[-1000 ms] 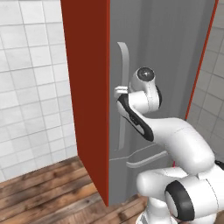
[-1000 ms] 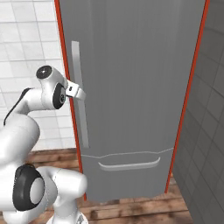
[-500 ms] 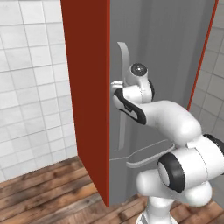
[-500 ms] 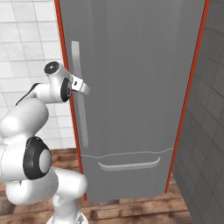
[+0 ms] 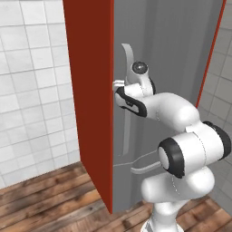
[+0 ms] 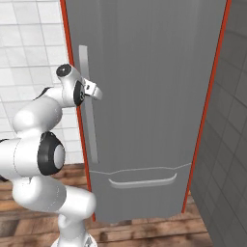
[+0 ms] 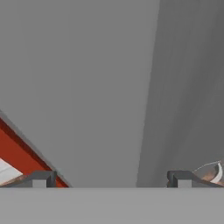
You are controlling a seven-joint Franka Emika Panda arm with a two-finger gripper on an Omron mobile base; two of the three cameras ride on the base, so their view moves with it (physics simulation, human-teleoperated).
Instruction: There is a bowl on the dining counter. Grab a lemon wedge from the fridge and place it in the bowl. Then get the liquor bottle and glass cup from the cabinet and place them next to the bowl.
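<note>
Hand view. The flat grey door of the fridge spans the frame at close range, with a darker grey vertical band, the bar handle, running down its right part. A red panel crosses the lower left corner diagonally. The gripper has its two dark fingertips set wide apart at the bottom edge, nothing between them.

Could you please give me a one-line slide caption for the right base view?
Open gripper reaching the closed fridge's vertical bar handle.
</note>
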